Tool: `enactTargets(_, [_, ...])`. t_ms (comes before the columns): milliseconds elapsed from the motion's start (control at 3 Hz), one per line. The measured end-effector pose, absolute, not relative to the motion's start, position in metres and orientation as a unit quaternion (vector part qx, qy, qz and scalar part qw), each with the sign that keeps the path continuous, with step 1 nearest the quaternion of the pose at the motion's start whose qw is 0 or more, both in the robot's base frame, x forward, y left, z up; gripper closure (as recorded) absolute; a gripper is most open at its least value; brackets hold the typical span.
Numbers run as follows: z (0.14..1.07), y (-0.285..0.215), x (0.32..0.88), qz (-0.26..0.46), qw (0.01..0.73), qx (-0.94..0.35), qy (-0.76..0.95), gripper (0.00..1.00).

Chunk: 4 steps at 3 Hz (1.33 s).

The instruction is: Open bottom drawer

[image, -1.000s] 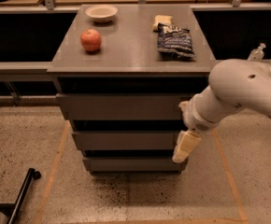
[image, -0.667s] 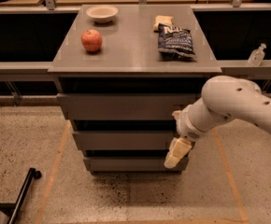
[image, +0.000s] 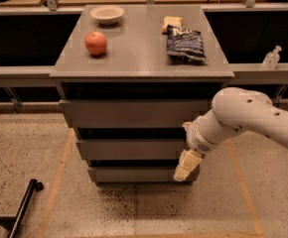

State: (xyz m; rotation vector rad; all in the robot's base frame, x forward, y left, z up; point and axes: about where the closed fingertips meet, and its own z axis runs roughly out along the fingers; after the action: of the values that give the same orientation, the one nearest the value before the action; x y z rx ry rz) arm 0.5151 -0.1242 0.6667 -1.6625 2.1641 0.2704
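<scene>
Gripper: the cream-coloured gripper hangs at the lower centre-right of the frame, pointing down and left from the end of a bulky white arm that enters from the right edge.
Gripper opening: fully open.
Gripper against cabinet: it overlaps the right end of the bottom drawer's front; whether it touches the panel cannot be told.
Bottom drawer: the bottom drawer is the lowest of three grey fronts, at lower centre of the frame; none of its interior shows.
Other drawers: the middle drawer sits directly above it, and the top drawer above that.
Cabinet top: the grey cabinet top carries a red apple at its left, a pale bowl behind the apple, a dark chip bag at its right, and a pale yellow item touching the bag's far end.
Right edge: a clear pump bottle stands on a ledge beside the cabinet.
Floor: speckled floor with orange tape lines; a black rod lies at lower left.
</scene>
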Motion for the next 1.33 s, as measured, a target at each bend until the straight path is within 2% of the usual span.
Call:
enactTargets(1000, [0.560,-0.134,0.542,0.110,0.202,-0.570,0.789,0.00])
enactTargets(1333, [0.552,-0.134,0.541,0.115,0.199,-0.569,0.790,0.00])
